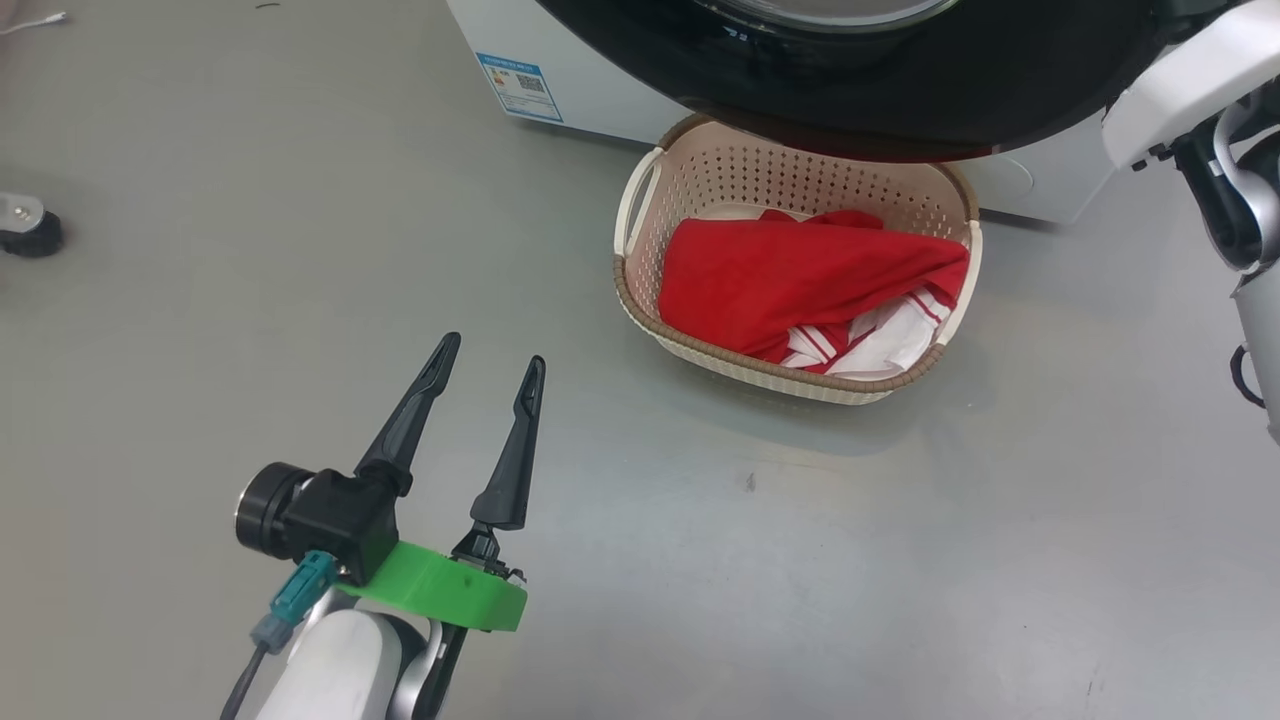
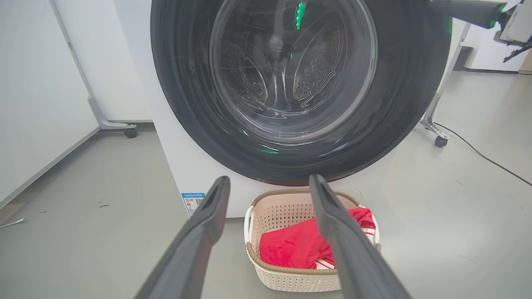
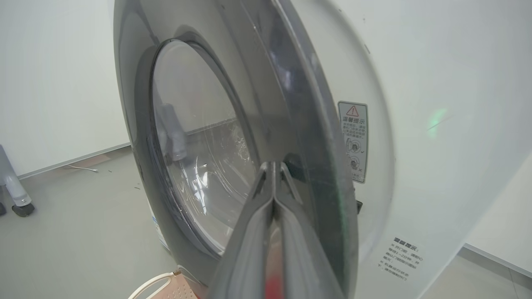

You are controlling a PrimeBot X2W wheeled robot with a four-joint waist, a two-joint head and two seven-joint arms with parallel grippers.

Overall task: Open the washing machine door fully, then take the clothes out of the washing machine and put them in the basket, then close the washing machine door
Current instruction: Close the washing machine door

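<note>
My left tool [image 1: 494, 352] stands wide over the floor [image 1: 200, 300]; my right tool [image 3: 273, 165], pinched together, is at the washing machine door [image 3: 307, 124].

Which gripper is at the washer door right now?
The right gripper, shut, at the washing machine door; the left gripper hangs open above the floor.

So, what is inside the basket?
Red clothes with white striped parts lie in the basket. They cover most of its floor, so anything beneath them cannot be seen.
</note>
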